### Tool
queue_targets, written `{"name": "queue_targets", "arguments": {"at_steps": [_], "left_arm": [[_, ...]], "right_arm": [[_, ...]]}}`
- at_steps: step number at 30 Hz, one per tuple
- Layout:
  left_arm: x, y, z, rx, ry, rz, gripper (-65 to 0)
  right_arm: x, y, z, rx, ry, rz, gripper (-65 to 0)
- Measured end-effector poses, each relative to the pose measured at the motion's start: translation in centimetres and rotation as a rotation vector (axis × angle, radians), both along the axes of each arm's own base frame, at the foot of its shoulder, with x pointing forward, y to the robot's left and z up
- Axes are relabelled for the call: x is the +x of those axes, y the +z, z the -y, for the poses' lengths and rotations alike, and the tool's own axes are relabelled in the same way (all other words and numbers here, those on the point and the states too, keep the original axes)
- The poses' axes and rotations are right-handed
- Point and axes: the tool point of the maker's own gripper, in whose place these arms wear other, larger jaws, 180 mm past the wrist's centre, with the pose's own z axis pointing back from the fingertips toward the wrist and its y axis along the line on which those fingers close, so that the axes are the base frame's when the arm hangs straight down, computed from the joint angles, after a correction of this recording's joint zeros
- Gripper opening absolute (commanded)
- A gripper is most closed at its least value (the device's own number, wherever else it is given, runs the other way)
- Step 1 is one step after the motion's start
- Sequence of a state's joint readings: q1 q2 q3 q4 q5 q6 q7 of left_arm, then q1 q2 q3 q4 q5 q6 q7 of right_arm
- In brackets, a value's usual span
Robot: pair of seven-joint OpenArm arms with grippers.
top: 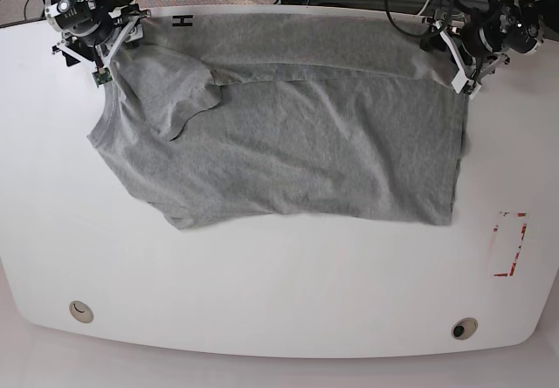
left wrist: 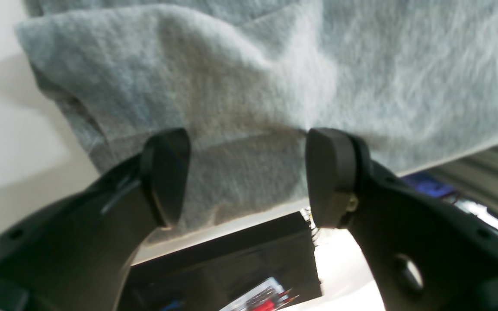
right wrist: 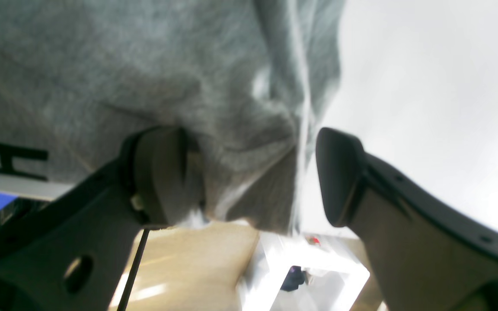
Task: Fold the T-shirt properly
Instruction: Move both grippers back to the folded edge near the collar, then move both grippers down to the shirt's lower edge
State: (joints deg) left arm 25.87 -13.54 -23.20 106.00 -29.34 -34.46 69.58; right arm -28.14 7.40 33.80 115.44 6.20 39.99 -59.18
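left end effector (left wrist: 247, 172) released, straddling T-shirt (top: 288, 143) edge | right end effector (right wrist: 249, 177) released, cloth between jaws

Even, bright overhead light whitens the table (top: 262, 292). Both wrist views are soft and blurred, with the T-shirt (left wrist: 275, 77) fuzzy beyond the fingertips and dim shadow beneath it.

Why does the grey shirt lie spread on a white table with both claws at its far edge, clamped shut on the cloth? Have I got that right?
Nearly. The shirt does lie on the white table with both claws at its far edge, but the left claw and right claw are open, jaws apart with cloth between them, as both wrist views show.
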Motion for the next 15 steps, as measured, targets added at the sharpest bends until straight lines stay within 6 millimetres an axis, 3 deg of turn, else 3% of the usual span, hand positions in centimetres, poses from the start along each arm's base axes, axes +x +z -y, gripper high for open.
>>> {"name": "queue_targets", "arguments": {"at_steps": [7, 15], "left_arm": [[0.0, 1.4, -2.4, 0.113, 0.0, -0.034, -26.1], [5.9, 5.1, -1.5, 0.112, -0.022, 0.147, -26.1]], "right_arm": [[4.4, 1.7, 0.1, -0.003, -0.003, 0.106, -21.2], [11.4, 5.0, 0.6, 0.0, -0.018, 0.279, -21.6]]}}
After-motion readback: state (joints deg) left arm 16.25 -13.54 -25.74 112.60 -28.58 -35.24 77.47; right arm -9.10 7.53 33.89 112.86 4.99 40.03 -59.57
